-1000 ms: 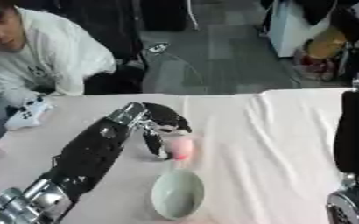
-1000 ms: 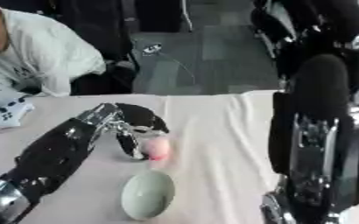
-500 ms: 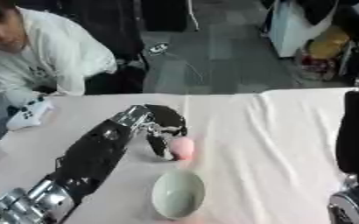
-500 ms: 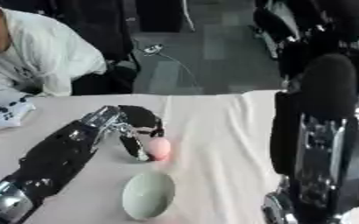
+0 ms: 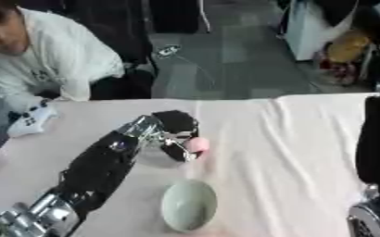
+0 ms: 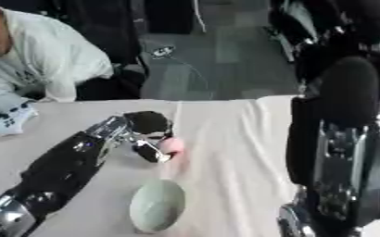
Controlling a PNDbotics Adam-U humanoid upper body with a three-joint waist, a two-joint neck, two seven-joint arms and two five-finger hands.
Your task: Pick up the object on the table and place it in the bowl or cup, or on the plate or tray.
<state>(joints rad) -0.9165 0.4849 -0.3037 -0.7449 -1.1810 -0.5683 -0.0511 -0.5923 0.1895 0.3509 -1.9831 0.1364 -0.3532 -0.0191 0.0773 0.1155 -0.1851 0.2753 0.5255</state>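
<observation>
Our left hand (image 5: 173,134) curls its fingers around the small pink ball (image 5: 197,144). It looks light and smooth, so we judge a grip across its middle safest before the bowl (image 5: 189,205).

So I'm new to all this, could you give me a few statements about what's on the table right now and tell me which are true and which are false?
1. The left hand has its fingers curled round a small pink object. True.
2. The pink object already lies inside the bowl. False: it is in the hand, beyond the bowl, which looks empty.
3. The bowl is pale green and sits nearer the robot than the hand. True.
4. The table is covered with a dark blue cloth. False: the tablecloth is a pale, whitish pink.
5. The right hand is also holding the pink object. False: the right hand shows at the right edge, raised, open and empty.
</observation>
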